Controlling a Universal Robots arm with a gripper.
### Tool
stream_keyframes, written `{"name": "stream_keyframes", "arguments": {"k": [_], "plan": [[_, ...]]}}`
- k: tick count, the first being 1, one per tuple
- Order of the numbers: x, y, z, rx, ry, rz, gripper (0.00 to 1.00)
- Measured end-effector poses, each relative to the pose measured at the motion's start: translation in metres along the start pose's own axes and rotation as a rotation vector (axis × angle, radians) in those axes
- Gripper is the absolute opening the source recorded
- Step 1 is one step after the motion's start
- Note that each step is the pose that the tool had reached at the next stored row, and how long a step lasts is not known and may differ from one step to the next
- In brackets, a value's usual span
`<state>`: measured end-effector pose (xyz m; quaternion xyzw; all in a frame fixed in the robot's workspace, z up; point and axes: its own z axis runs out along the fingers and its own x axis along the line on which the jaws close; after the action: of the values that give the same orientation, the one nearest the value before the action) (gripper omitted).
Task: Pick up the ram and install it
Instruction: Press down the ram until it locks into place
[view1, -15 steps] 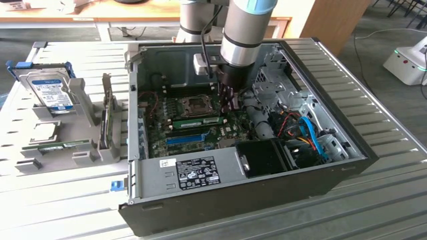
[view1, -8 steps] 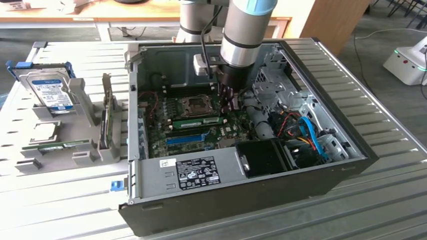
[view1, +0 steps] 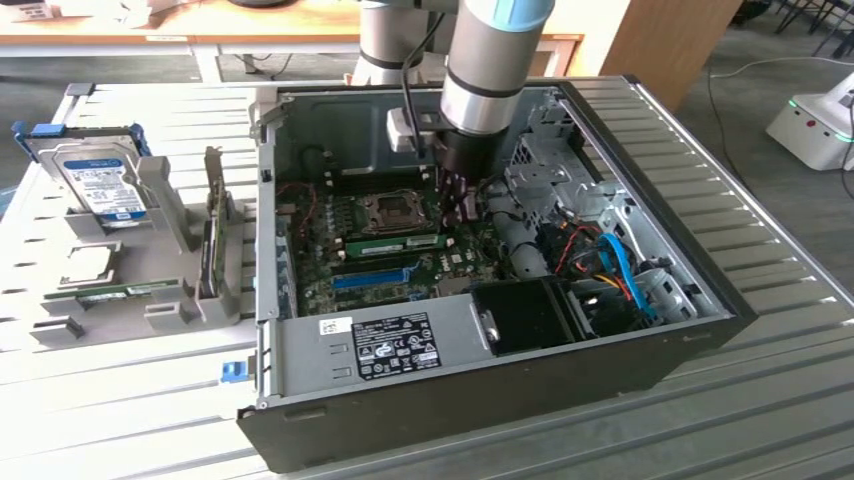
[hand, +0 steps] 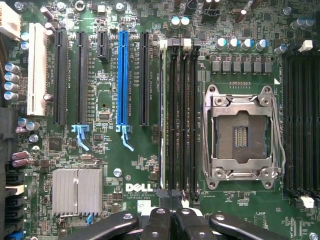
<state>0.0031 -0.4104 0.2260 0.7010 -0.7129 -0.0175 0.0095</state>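
Observation:
The ram (view1: 398, 243) is a long green stick standing on edge in a memory slot of the motherboard (view1: 350, 262), beside the CPU socket (view1: 395, 208). In the wrist view the ram (hand: 161, 115) shows edge-on in the outermost of several black slots, on the side towards the blue slot strip (hand: 122, 75). My gripper (view1: 461, 205) hangs inside the open computer case, just above the ram's end. Its black fingers (hand: 159, 222) are shut together with nothing between them, and the gripper (hand: 171, 220) is clear of the stick.
The case walls (view1: 274, 200) and drive cage (view1: 561, 160) close in around the arm. Cables (view1: 614, 265) and a black shroud (view1: 534, 315) lie at the exterior view's right. A grey holder (view1: 147, 315) outside the case carries a hard drive (view1: 100, 180), an upright card (view1: 210, 240) and another green stick (view1: 127, 292).

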Motion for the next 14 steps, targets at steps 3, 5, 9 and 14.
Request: {"name": "stream_keyframes", "arguments": {"k": [3,5,9,14], "plan": [[0.0001,-0.0001,0.0007,-0.0002,0.0006,0.000,0.11],[0.0000,-0.0001,0.0007,-0.0002,0.0005,0.000,0.11],[0.0000,-0.0001,0.0010,-0.0001,0.0003,0.000,0.11],[0.0000,-0.0001,0.0013,-0.0001,0.0003,0.000,0.11]]}}
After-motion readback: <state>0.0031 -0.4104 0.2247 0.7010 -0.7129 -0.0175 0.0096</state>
